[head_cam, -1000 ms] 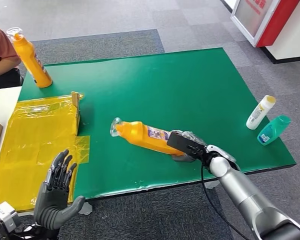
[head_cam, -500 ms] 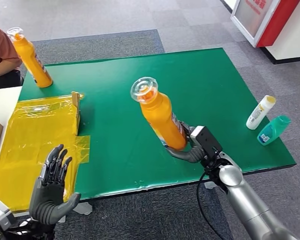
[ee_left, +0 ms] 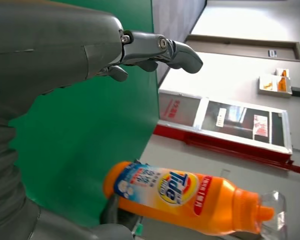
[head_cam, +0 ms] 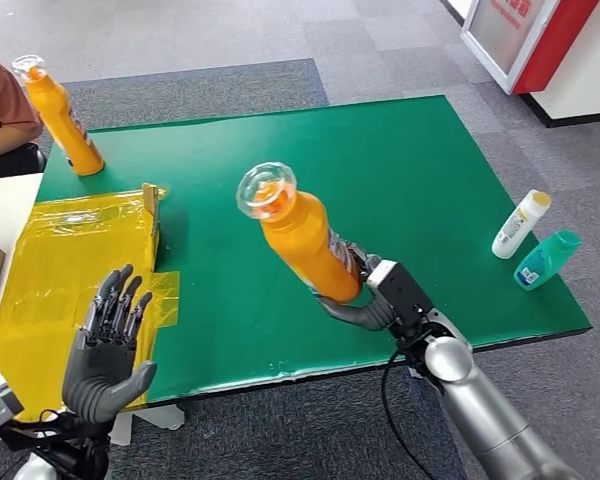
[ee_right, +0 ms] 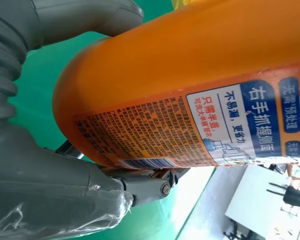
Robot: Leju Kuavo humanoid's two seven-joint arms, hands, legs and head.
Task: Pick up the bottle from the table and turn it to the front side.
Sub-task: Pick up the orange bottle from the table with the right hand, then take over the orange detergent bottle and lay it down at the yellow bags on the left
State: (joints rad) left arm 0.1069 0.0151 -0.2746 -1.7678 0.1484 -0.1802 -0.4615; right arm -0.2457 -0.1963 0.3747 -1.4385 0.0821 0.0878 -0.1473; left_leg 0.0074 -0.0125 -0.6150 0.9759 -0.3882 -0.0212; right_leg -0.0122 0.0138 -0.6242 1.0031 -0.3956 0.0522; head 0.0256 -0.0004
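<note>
Bright, even indoor light fills all three views. On the green bench (head_cam: 433,160) shadows are soft and short, the clearest beside the yellow sheet (head_cam: 63,270). The orange bottle (head_cam: 308,245) shows a pale sheen along its body, and its clear cap glints. In the left wrist view the far wall (ee_left: 235,70) washes out to near white. The right wrist view is sharp on the label print, soft behind.

The bottle (head_cam: 306,243) is held clear above the table (head_cam: 433,160), over its middle near the front edge, tilted with its cap toward the left; the right hand (head_cam: 361,295) grips its base from the front-right. A second bottle (head_cam: 59,115) stands at the rear left corner. A sheet (head_cam: 63,290) covers the table's left end, with the left hand (head_cam: 104,355) raised before its front edge. Two small bottles (head_cam: 535,240) stand beside each other at the right edge.
</note>
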